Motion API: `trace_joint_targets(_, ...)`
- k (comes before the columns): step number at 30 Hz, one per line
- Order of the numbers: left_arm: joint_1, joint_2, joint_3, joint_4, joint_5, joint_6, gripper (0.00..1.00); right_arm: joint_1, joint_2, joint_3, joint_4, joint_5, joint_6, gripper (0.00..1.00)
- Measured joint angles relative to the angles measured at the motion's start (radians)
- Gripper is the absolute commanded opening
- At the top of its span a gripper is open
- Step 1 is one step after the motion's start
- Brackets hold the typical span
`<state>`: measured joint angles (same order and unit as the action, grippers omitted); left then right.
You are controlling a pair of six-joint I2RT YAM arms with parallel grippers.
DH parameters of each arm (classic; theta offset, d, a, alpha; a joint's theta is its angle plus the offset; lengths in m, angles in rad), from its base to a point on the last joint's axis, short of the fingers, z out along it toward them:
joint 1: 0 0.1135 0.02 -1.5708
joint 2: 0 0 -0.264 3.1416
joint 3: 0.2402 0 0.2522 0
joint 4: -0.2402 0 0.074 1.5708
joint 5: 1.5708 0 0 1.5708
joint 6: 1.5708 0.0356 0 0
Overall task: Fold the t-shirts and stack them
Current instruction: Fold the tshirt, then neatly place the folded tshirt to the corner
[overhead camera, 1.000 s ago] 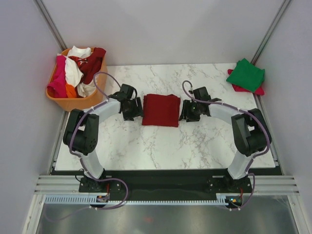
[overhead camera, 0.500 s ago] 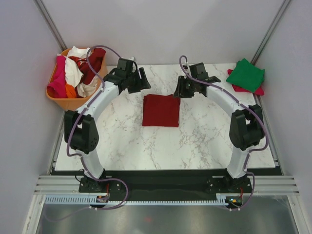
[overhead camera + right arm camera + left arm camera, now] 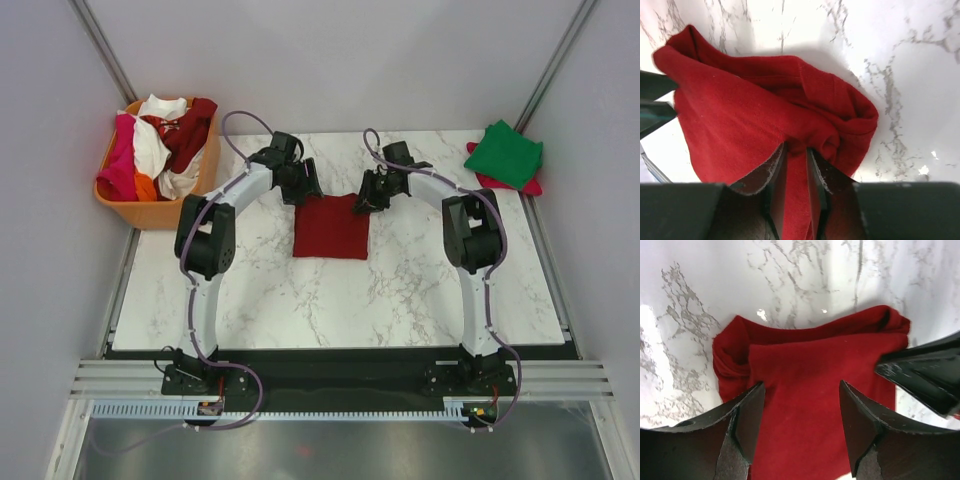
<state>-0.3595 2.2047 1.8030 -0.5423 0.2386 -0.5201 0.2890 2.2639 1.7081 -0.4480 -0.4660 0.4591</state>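
Observation:
A dark red t-shirt [image 3: 330,232] lies folded into a rectangle in the middle of the marble table [image 3: 400,290]. My left gripper [image 3: 305,193] hangs over its far left corner. In the left wrist view this gripper [image 3: 801,385] stands open above the flat red cloth [image 3: 810,355], with nothing between its fingers. My right gripper [image 3: 362,203] is at the far right corner. In the right wrist view it [image 3: 796,148] is closed to a narrow gap on a raised fold of the shirt [image 3: 740,115].
An orange basket [image 3: 150,212] at the back left holds white [image 3: 155,140], dark red [image 3: 190,130], pink-red [image 3: 118,160] and orange [image 3: 146,187] shirts. A folded green shirt [image 3: 505,152] lies on a pink-red one [image 3: 528,185] at the back right corner.
Both grippers left the shirt's left and right sides, swung back and came down at its far corners. The right jaws closed onto a fold of cloth.

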Motion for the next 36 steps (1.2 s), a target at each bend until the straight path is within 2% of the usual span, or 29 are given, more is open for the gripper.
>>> trace_joint_targets(2,0.002,0.031,0.02,-0.003,-0.006,0.01,0.68,-0.008,0.0,0.002,0.003,-0.009,0.001,0.44)
trace_joint_targets(3,0.005,0.047,0.034,-0.003,-0.013,0.018,0.68,-0.012,0.0,0.002,0.006,-0.014,0.002,0.57)
trace_joint_targets(6,0.016,0.082,0.066,-0.002,-0.028,0.034,0.67,-0.016,-0.011,0.004,0.015,-0.026,0.004,0.74)
trace_joint_targets(7,0.025,0.087,0.07,-0.003,-0.029,0.037,0.67,-0.016,-0.021,0.002,0.012,-0.014,0.0,0.76)
trace_joint_targets(9,0.049,0.089,0.07,-0.009,-0.029,0.041,0.75,-0.017,-0.058,-0.017,0.003,0.032,-0.017,0.8)
trace_joint_targets(10,0.064,0.088,0.07,-0.011,-0.03,0.042,0.82,-0.019,-0.083,-0.034,-0.003,0.056,-0.026,0.8)
trace_joint_targets(14,0.116,0.076,0.07,-0.024,-0.029,0.046,0.87,-0.027,-0.233,-0.143,-0.033,0.122,-0.048,0.82)
trace_joint_targets(19,0.124,-0.016,0.068,-0.066,-0.026,0.046,0.9,-0.033,-0.462,-0.311,-0.039,0.142,-0.052,0.88)
trace_joint_targets(23,0.111,-0.167,0.058,-0.097,-0.017,0.051,0.9,-0.033,-0.584,-0.444,-0.025,0.127,-0.047,0.89)
trace_joint_targets(30,0.105,-0.472,-0.079,-0.137,-0.013,0.131,0.92,-0.032,-0.527,-0.541,0.031,0.076,-0.033,0.88)
trace_joint_targets(36,0.105,-0.544,-0.198,-0.183,-0.076,0.19,0.93,-0.037,-0.367,-0.505,0.127,0.037,-0.005,0.85)
